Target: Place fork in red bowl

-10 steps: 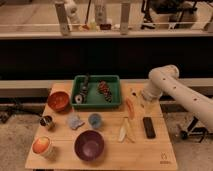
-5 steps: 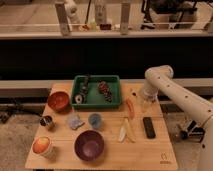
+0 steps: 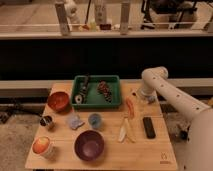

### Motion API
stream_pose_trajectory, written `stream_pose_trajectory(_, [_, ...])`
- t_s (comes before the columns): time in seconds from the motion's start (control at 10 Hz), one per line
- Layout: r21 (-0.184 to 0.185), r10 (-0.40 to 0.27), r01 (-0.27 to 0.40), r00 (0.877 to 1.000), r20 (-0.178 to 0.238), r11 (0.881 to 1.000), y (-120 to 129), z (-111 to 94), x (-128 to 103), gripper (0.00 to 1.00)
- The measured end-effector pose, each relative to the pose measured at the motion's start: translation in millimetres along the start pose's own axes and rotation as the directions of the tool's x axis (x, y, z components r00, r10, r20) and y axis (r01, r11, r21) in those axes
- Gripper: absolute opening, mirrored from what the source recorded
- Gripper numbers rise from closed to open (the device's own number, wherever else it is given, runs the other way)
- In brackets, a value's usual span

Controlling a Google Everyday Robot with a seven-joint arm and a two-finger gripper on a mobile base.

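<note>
Nearest me on the table, the purple bowl sits front and centre. The pale yellow banana peel and the black bar lie to its right. Further back, the orange-handled tool lies by the right front corner of the green tray. The red bowl stands at the tray's left, well apart from the arm. None of these has shifted since a second ago.

What has changed is the arm: its upper bend has swung left, in over the table's back right corner. The gripper now hangs low there, just right of the tray. I cannot tell whether it is open or closed.

A thin dark sliver just left of the gripper looks like the fork, on the table between tray and gripper. I cannot make out whether they touch.
</note>
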Motion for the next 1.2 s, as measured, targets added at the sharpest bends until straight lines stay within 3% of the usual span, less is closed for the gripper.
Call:
stream_pose_trajectory(0.3, [0.001, -0.008, 0.008, 1.0, -0.015, 1.0, -6, 10, 0, 0.8])
stream_pose_trajectory(1.2, [-0.006, 0.039, -0.039, 0.999, -0.002, 0.999, -23, 26, 11, 0.8])
